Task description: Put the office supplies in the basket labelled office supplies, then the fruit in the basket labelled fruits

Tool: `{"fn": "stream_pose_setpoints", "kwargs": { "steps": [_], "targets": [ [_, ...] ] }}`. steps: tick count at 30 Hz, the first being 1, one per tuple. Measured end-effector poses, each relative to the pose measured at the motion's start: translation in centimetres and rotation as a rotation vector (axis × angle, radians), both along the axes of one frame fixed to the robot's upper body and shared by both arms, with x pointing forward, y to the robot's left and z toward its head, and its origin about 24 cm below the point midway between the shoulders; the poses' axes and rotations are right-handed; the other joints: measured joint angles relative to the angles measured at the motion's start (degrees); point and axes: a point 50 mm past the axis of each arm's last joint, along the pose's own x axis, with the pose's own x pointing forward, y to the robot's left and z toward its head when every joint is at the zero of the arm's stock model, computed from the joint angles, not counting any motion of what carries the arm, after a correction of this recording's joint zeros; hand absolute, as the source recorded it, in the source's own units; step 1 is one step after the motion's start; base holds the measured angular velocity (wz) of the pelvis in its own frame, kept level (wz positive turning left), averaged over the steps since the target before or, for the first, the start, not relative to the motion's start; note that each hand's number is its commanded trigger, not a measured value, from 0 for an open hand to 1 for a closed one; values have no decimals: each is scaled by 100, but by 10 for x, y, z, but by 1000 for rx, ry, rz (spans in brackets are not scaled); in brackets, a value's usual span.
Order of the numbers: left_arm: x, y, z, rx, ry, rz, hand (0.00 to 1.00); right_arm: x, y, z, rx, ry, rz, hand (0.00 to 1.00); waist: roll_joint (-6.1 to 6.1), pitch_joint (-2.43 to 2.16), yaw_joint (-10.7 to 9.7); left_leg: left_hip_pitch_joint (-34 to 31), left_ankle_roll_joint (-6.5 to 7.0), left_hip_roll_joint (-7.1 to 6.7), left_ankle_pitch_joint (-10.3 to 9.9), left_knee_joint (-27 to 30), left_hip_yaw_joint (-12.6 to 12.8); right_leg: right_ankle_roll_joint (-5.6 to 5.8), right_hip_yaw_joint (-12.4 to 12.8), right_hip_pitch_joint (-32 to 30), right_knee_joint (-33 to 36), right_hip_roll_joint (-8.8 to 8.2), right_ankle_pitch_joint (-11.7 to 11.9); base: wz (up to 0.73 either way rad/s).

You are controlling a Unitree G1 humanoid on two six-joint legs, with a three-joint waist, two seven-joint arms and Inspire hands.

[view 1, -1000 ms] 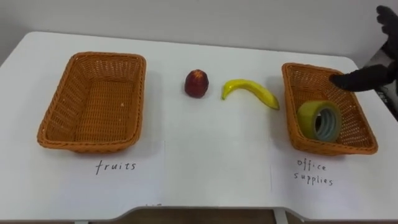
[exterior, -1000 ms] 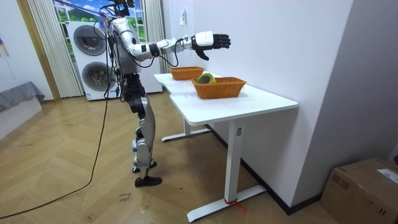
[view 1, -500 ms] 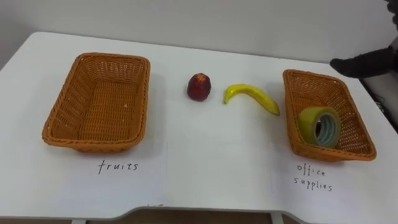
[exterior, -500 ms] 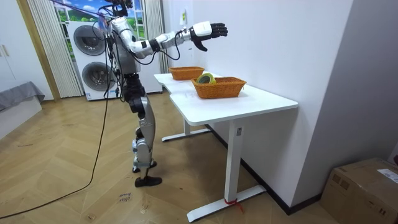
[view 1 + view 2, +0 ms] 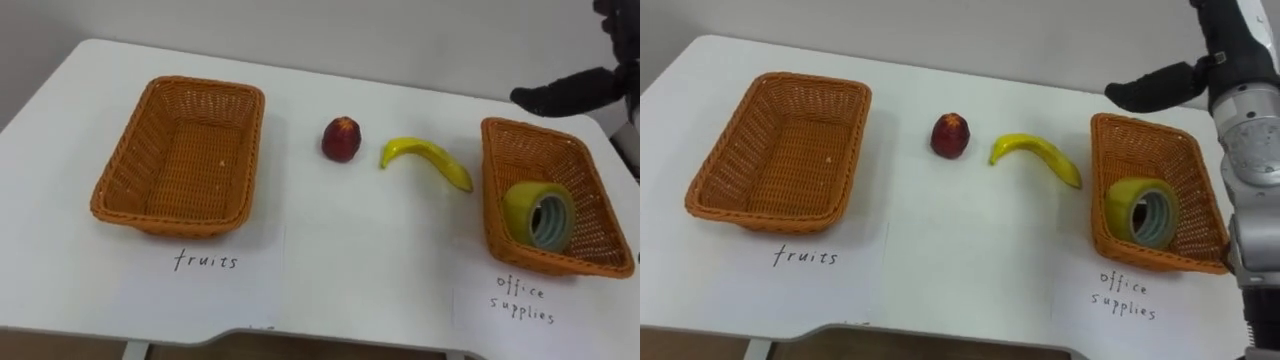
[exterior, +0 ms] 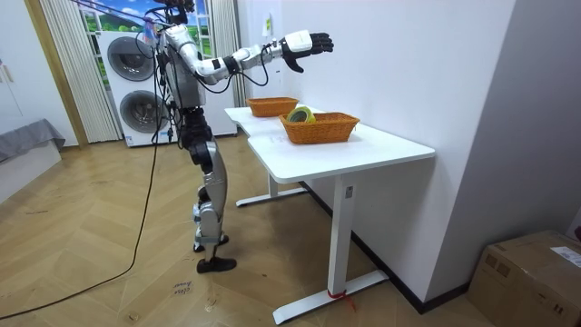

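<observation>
1. Right hand [image 6: 306,44] raised up beyond the office-supplies basket [image 5: 495,190], fingers spread
2. Tape roll [image 5: 540,215] stands inside that basket
3. Apple [image 5: 341,139] and banana [image 5: 428,156] lie on the white table [image 5: 350,270], between it and the fruits basket [image 5: 130,170]

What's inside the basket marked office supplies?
The office supplies basket holds one roll of tape, standing on edge near its front end. The rest of the weave shows bare; the patch beneath the roll is covered.
</observation>
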Motion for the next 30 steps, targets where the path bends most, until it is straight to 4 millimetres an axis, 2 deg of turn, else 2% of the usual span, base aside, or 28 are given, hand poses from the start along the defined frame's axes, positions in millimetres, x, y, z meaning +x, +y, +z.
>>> {"fn": "stream_pose_setpoints", "kwargs": {
  "steps": [8,13,15,20,30],
  "targets": [
    [-3,1,0,-6,19,-2,0,3,1,-13,3,62,7,0,23,18,151,-23,-1,-7,2,21,-68,0,-49,17,-2,8,0,4],
    [-3,4,1,1,23,-12,0,6,7,-30,-9,140,31,0,-30,41,193,-118,-2,-13,6,67,-132,0,-158,-19,-3,-3,0,6],
    [-4,4,1,1,30,-16,0,6,10,-37,-16,177,37,0,-65,23,209,-167,-3,-13,6,81,-140,0,-168,-62,9,-2,0,3],
    [-5,5,1,-2,49,-29,0,7,14,-40,-24,194,53,0,-115,1,248,-316,7,-13,16,128,-140,-2,-186,-180,8,-4,3,2],
    [-1,9,2,16,57,-68,0,11,18,-37,-29,185,68,0,-74,39,303,-317,5,-19,16,114,-226,-1,-280,-151,-8,-2,3,3]
  ]
}}
